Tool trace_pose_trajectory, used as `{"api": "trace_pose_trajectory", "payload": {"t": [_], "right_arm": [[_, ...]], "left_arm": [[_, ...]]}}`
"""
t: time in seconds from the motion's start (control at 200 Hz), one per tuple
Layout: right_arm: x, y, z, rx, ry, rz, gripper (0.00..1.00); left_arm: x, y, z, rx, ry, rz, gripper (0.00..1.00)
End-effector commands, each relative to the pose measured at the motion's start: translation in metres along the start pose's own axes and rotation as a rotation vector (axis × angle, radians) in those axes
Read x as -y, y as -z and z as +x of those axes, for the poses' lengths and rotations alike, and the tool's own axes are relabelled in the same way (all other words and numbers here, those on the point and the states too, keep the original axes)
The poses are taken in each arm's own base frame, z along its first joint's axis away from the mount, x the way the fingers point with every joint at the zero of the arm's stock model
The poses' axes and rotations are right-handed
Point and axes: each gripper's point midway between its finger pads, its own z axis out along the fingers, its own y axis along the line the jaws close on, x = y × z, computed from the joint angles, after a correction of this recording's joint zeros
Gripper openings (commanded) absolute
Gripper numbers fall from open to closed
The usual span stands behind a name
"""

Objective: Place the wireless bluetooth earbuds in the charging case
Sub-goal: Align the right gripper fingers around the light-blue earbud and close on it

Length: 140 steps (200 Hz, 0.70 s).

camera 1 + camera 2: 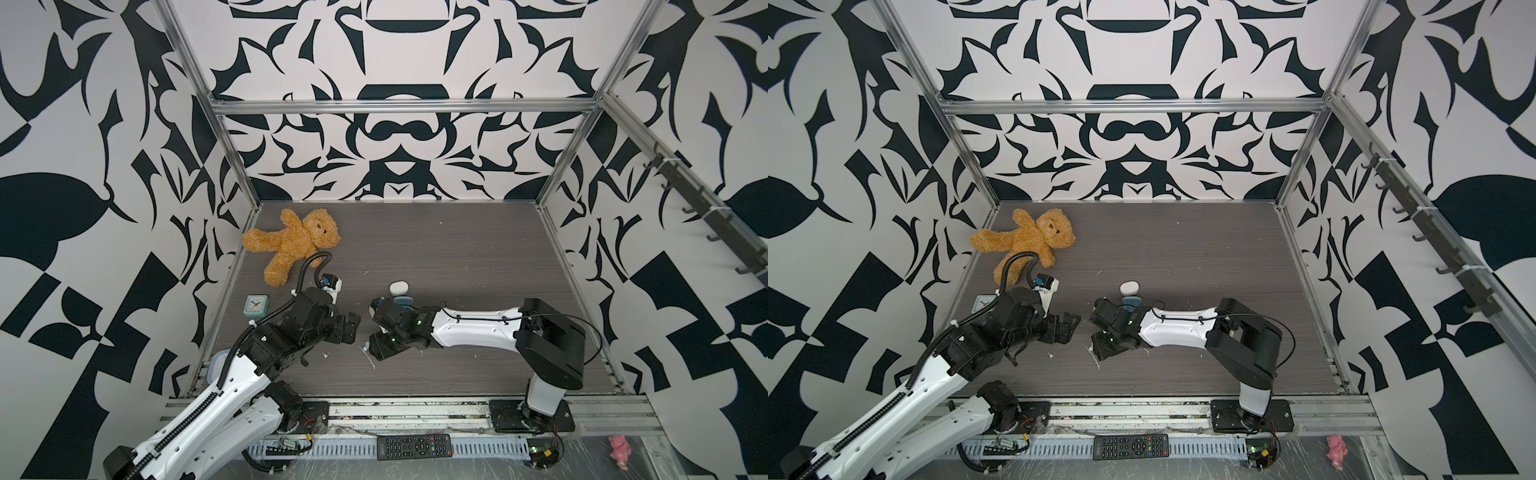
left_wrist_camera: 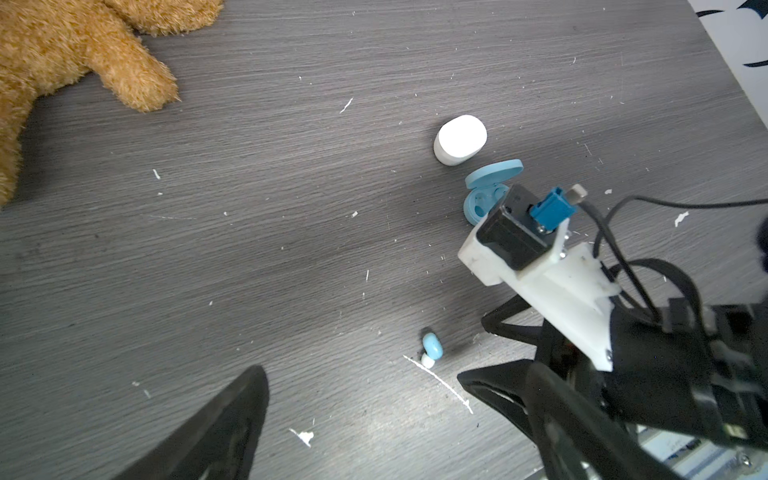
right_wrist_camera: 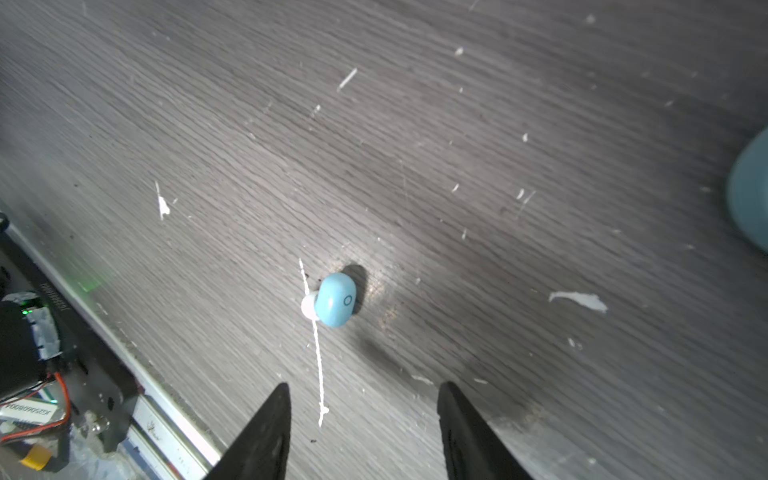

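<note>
A light blue earbud [image 3: 336, 299] with a white tip lies on the dark table, also seen from the left wrist [image 2: 432, 349] and as a speck in both top views [image 1: 366, 345]. My right gripper [image 3: 363, 386] is open just short of it, not touching, fingers pointing down at the table [image 1: 372, 351]. The light blue charging case [image 2: 484, 199] stands open behind the right wrist, partly hidden by it. A white case [image 2: 460, 139] sits shut beside it [image 1: 399, 287]. My left gripper [image 2: 360, 374] hovers open and empty, left of the earbud [image 1: 355, 328].
A brown teddy bear [image 1: 291, 245] lies at the back left, with a small teal clock [image 1: 256, 306] near the left wall. A black remote [image 1: 414, 446] and a pink toy [image 1: 620, 453] rest on the front rail. White scuffs fleck the table.
</note>
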Motion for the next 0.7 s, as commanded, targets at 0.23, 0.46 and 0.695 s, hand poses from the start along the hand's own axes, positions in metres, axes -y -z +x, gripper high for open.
{"api": "trace_pose_trajectory", "payload": {"t": [0.23,0.46,0.695], "right_arm": [[-0.019,-0.003,-0.026,0.034,0.014,-0.06,0.51],[-0.017,-0.01,-0.025,0.017,0.01,-0.046,0.46],[-0.015,-0.016,-0.023,-0.001,0.009,-0.035,0.42]], "left_arm": [[-0.004,0.005,-0.007,0.042,0.012,-0.013,0.99],[-0.003,0.006,-0.007,0.045,0.01,-0.005,0.99],[-0.002,0.006,-0.006,0.045,0.008,0.0,0.99]]}}
